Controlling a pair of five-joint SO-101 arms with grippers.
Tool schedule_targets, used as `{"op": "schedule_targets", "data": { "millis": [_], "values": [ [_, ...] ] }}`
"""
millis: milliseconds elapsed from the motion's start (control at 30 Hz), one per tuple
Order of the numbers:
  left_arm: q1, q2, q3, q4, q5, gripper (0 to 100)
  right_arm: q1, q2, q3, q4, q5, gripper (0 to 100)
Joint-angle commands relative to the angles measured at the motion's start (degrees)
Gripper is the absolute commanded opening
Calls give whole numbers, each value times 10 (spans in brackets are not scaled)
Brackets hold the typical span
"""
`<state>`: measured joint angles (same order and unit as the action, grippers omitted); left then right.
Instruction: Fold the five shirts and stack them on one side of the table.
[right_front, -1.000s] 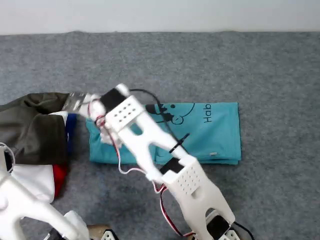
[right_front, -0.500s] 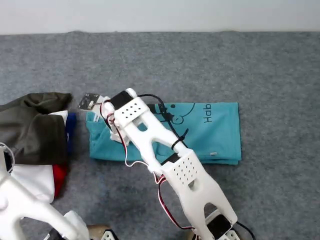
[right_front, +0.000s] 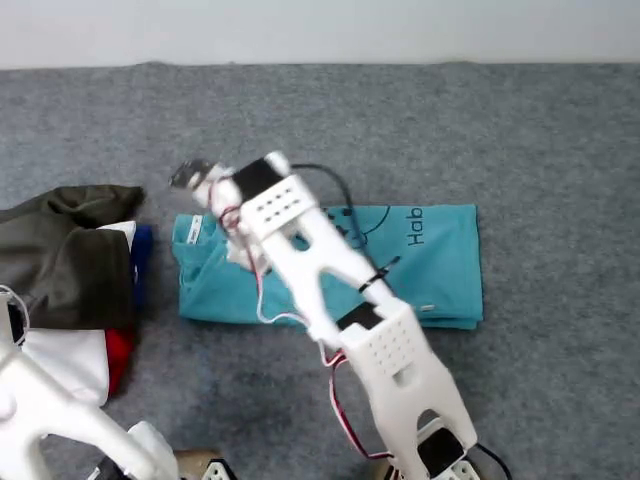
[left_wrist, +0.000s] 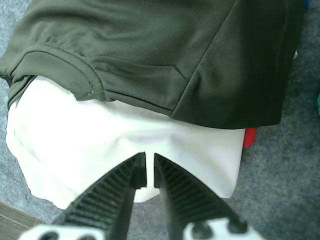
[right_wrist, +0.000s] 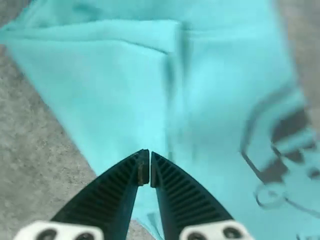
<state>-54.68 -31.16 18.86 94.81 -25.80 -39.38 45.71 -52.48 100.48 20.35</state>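
the table (right_front: 520, 130) is covered in rough grey felt-like cloth. the teal shirt (right_wrist: 100, 90) is made of smooth matt cloth, the olive shirt (left_wrist: 150, 50) of fine mesh knit. the right gripper (right_wrist: 145, 155) is moulded in ribbed black plastic.

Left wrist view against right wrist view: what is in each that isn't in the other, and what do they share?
Left wrist view: the dark olive shirt lying over the white shirt, a sliver of red cloth at their edge, and the left claw above the white one. Right wrist view: the teal shirt with its dark print, and the right claw above it. Shared: the grey table surface beside the cloth, and in each a claw with its fingers together.
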Motion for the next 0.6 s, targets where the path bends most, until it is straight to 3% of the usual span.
{"op": "schedule_targets", "data": {
  "millis": [0,267,500,567],
  "values": [
    [-4,-14,-2,-13,-9,36,49,-73,-3,25,-41,19],
    [-4,-14,-2,-14,-10,36,195,-151,98,24,-104,24],
    [-4,-14,-2,-11,-47,37,305,-166,145,24,-167,236],
    [-4,-14,-2,-11,-47,37,326,-162,146,24,-188,243]
  ]
}}
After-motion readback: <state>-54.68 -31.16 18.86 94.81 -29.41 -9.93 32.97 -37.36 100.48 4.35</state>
